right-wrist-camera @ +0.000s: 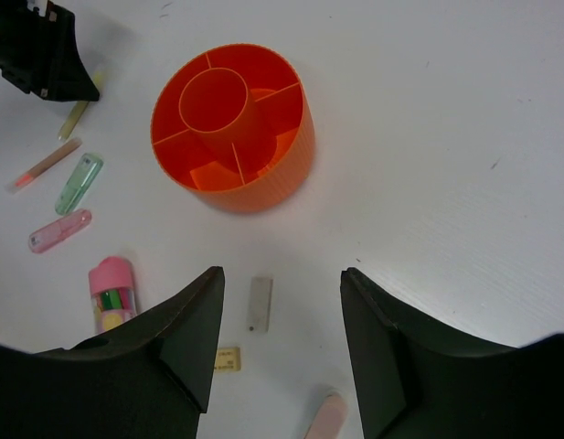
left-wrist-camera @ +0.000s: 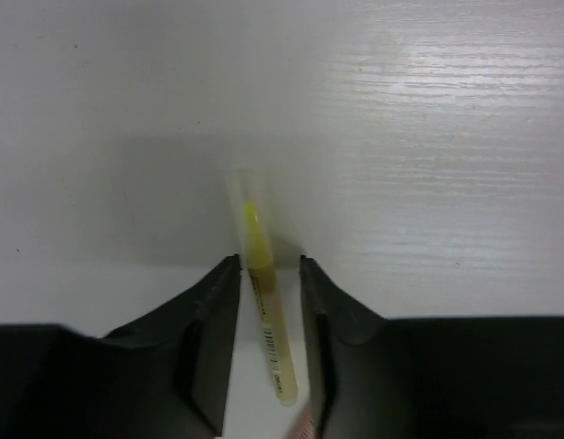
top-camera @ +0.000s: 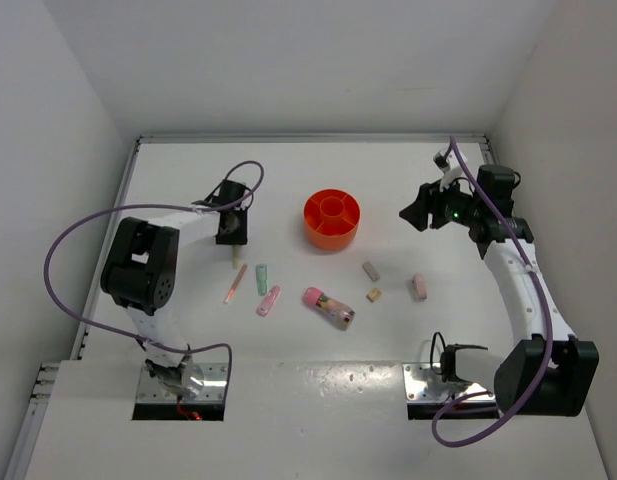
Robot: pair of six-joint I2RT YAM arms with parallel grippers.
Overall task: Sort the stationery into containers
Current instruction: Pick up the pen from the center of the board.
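The cream stick (left-wrist-camera: 263, 302) lies on the table between the fingers of my left gripper (left-wrist-camera: 270, 265), which is lowered around it with small gaps on both sides, so it is only partly open. In the top view the left gripper (top-camera: 232, 232) hides most of the stick (top-camera: 233, 259). The orange organiser (top-camera: 332, 219) stands at the middle back and looks empty in the right wrist view (right-wrist-camera: 231, 123). My right gripper (top-camera: 415, 214) is open, empty and raised to the right of the organiser. In front lie a pink pen (top-camera: 234, 284), a green eraser (top-camera: 261, 279), a pink eraser (top-camera: 269, 300) and a pink-capped tube (top-camera: 328, 307).
A beige eraser (right-wrist-camera: 260, 304), a tan cube (right-wrist-camera: 228, 358) and another pink eraser (right-wrist-camera: 325, 416) lie below my right gripper (right-wrist-camera: 282, 274). They also show in the top view: beige eraser (top-camera: 370, 270), cube (top-camera: 374, 295), pink eraser (top-camera: 419, 286). White walls enclose the table.
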